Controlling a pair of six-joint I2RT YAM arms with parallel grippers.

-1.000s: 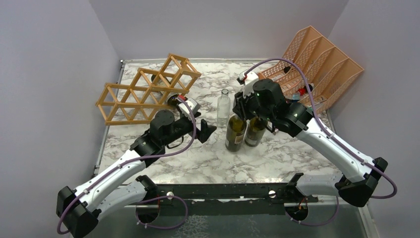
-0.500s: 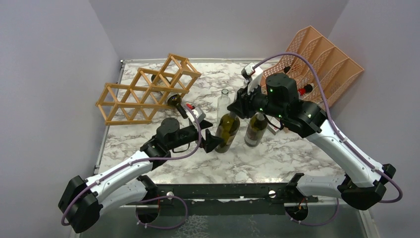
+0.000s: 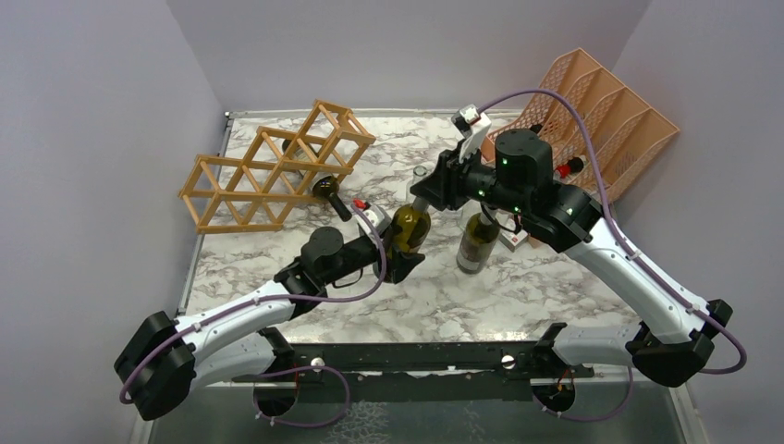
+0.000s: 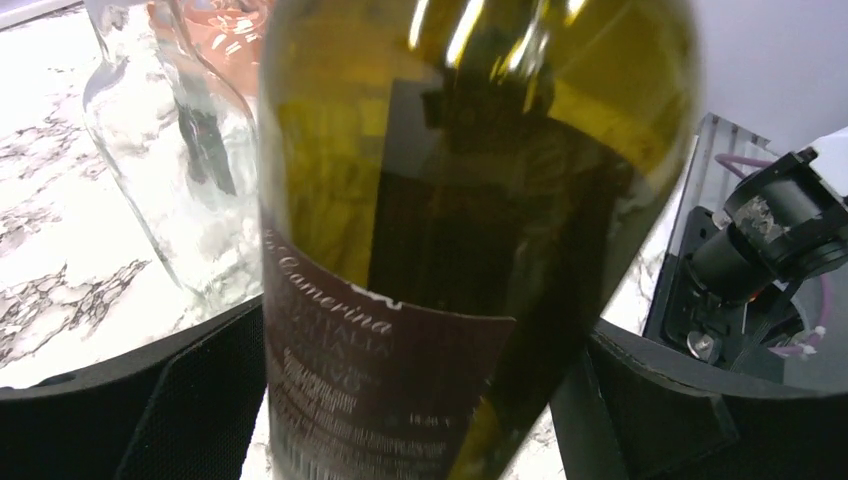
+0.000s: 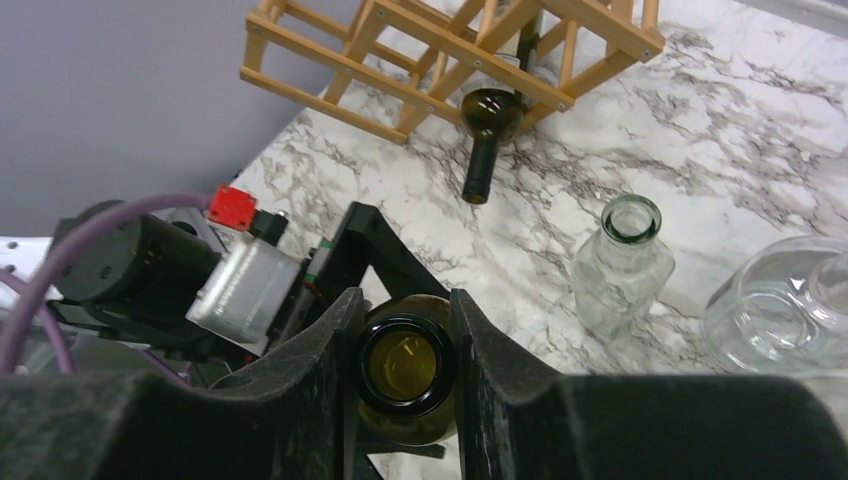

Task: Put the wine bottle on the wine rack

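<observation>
The right hand (image 5: 404, 312) is clamped on the neck of the wine bottle (image 3: 408, 228), which is tilted over the middle of the table (image 3: 444, 305), well apart from the wine rack (image 3: 268, 171). The left hand (image 3: 404, 262) brackets its body, 2 fingers spread, with a gap on 1 side.

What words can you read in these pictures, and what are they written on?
"Camerina": on the dark red label of the green glass wine bottle, seen from the left wrist.
Smaller lines beneath it on the same label: too blurred to read.
Nothing else is readable in any view.
</observation>
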